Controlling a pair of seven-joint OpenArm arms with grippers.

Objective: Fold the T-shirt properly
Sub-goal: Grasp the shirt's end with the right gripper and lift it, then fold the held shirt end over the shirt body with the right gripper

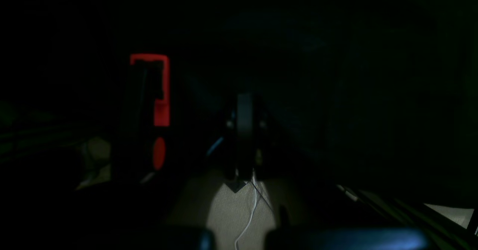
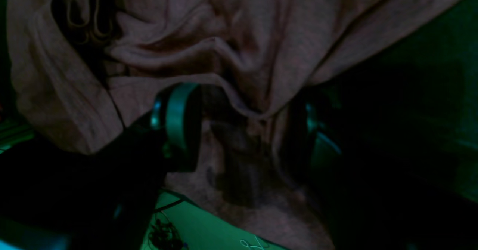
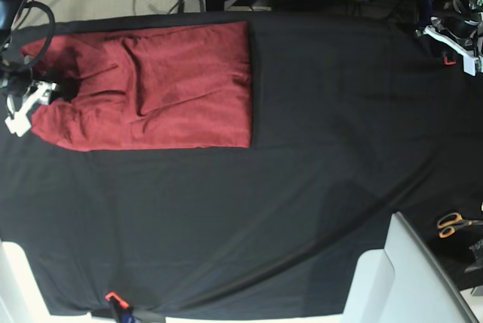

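Lying at the upper left of the base view, the T-shirt (image 3: 162, 85) is spread on the black table cloth (image 3: 302, 187) as a rough rectangle. Its right edge runs straight down the frame and its lower edge is nearly level, while the left end is rumpled and rounded at the lower corner. At that left end, hard against the frame's left border, sits the right gripper (image 3: 30, 96), touching the cloth's edge. In the right wrist view the right gripper (image 2: 246, 130) has its jaws partly apart with a bunched fold of the shirt (image 2: 239, 55) hanging down between them; whether the pads actually pinch the fabric cannot be told in the dim light.

Right of the shirt, the black cloth stretches bare across the middle and lower frame, wrinkled only by long shallow creases. A small orange clip (image 3: 113, 297) stands at the bottom edge, left of centre. A pale panel (image 3: 400, 278) cuts into the lower right corner, with orange-handled scissors (image 3: 453, 225) just beside it near the right border. The left gripper (image 3: 451, 40) is at the upper right, well apart from the shirt; the left wrist view is almost black, with the jaws pressed together, holding nothing.
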